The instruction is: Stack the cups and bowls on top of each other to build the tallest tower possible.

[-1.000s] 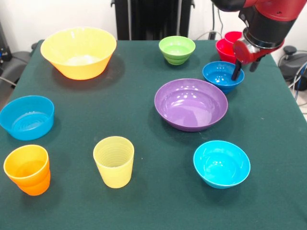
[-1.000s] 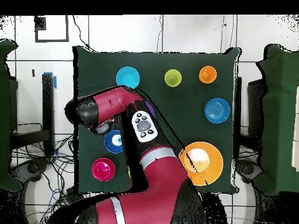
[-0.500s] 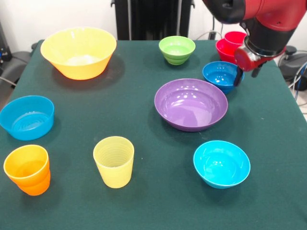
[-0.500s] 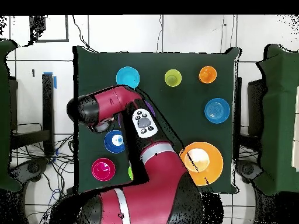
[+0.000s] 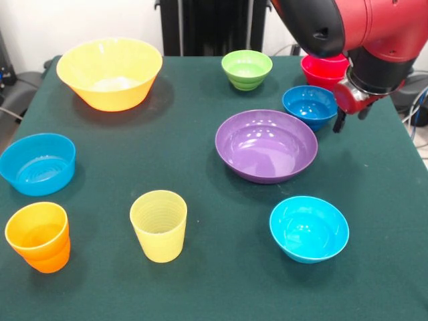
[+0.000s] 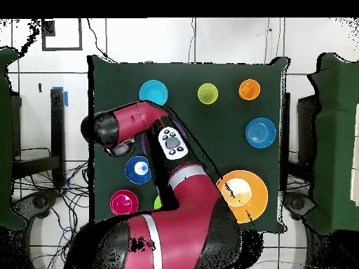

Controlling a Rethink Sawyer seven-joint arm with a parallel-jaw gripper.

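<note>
From the front, we see the gripper hanging just right of the dark blue bowl; its jaws stand open. Behind the arm sits the red bowl, upright, its contents hidden. Every bowl and cup stands mouth up, including the purple bowl, yellow cup and orange cup.

From overhead, the arm covers the purple bowl; the dark blue bowl and red bowl show beside it.
</note>
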